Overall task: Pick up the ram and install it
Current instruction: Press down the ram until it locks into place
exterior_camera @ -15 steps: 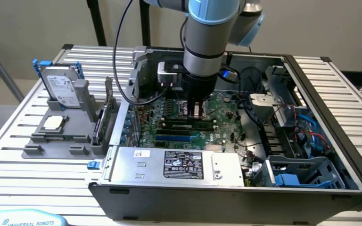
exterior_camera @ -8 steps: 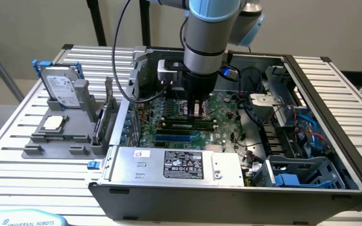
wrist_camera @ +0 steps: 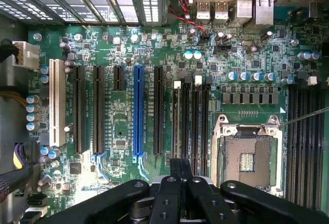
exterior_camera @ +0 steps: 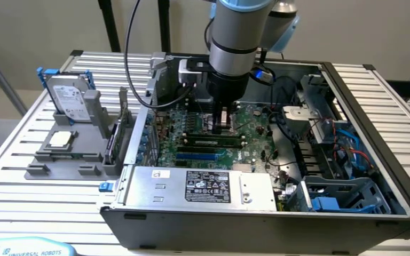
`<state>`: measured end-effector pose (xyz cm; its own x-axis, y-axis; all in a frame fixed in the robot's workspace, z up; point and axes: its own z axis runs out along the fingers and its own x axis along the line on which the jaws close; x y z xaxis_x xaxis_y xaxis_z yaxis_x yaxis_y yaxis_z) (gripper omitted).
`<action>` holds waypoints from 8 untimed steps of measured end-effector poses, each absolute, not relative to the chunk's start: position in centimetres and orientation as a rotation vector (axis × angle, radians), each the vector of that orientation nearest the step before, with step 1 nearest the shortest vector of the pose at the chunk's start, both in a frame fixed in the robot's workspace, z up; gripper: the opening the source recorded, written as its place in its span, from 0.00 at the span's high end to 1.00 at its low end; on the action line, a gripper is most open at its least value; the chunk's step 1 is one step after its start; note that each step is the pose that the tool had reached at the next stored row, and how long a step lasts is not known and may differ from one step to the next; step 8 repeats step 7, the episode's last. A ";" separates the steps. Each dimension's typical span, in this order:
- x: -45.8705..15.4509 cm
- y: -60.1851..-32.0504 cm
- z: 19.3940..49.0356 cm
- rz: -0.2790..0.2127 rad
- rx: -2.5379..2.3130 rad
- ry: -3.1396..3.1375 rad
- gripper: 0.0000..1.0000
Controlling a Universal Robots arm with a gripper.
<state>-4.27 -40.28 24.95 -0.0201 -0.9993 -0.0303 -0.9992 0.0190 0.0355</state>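
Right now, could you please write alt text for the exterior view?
A robot arm reaches down into an open computer case, its claw just above the motherboard near a ram stick seated in a slot. A hard drive stands outside.

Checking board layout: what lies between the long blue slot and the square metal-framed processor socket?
In the wrist view, one long black slot and a bank of narrow black slots lie between the long blue slot and the processor socket.

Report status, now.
Gripper low inside case, over black memory slots. Holding the ram or not: not holding. Cables apart, toward exterior view's right.
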 end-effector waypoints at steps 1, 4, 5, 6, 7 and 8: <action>-4.3 -40.3 25.0 -0.073 2.197 -2.240 0.89; -4.3 -40.3 25.0 -0.073 2.197 -2.240 0.89; -4.3 -40.3 25.0 -0.073 2.197 -2.240 0.89; -4.3 -40.3 25.0 -0.073 2.197 -2.240 0.89; -4.3 -40.3 25.0 -0.073 2.197 -2.240 0.89; -4.3 -40.3 25.0 -0.073 2.197 -2.240 0.89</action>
